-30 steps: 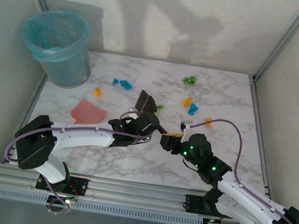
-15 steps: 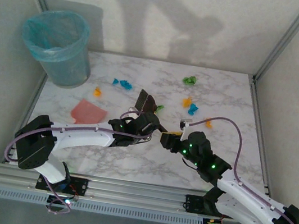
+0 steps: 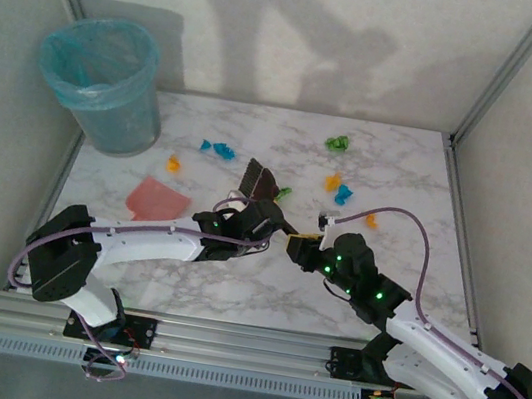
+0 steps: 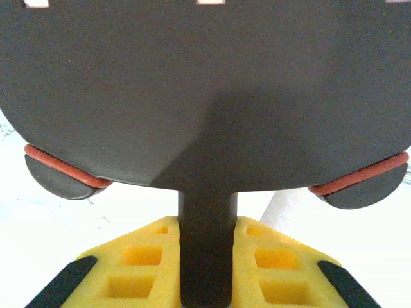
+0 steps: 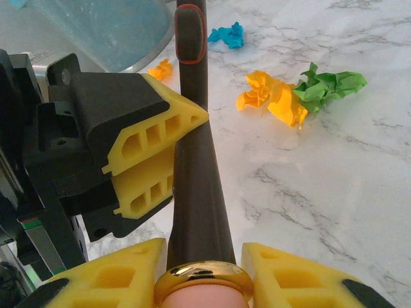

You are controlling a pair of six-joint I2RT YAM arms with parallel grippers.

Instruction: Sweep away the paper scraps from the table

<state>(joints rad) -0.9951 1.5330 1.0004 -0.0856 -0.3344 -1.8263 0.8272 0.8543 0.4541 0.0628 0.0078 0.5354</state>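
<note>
We see the brush [image 3: 259, 180] held over the middle of the table [image 3: 422, 174] by both arms, its head toward 11 o'clock and its handle running back toward 5 o'clock. The left gripper [image 3: 268, 218] is clamped on the handle just behind the head; in its wrist view 2 yellow fingers [image 4: 138, 269] press the dark handle from either side, under the broad back of the head. The right gripper [image 3: 299, 246] sits at 4 o'clock from the left one and is closed on the handle's end; in its wrist view its yellow fingers [image 5: 295, 282] flank the handle just above a gold ring. The scraps lie loose on the table around the head. From the head, 2 blue scraps [image 3: 218, 148] are at 10 o'clock and an orange scrap [image 3: 174, 162] at 9 o'clock. A green scrap [image 3: 282, 192] lies just beside the head at 4 o'clock. An orange and blue pair [image 3: 339, 188] sits at 3 o'clock, a second green wad [image 3: 337, 143] at 2 o'clock, and a small orange wad [image 3: 371, 218] farther out toward 4 o'clock. The pink dustpan [image 3: 157, 199] lies flat at 8 o'clock from the head. The blue-lined bin [image 3: 102, 83] stands at the far left corner.
</note>
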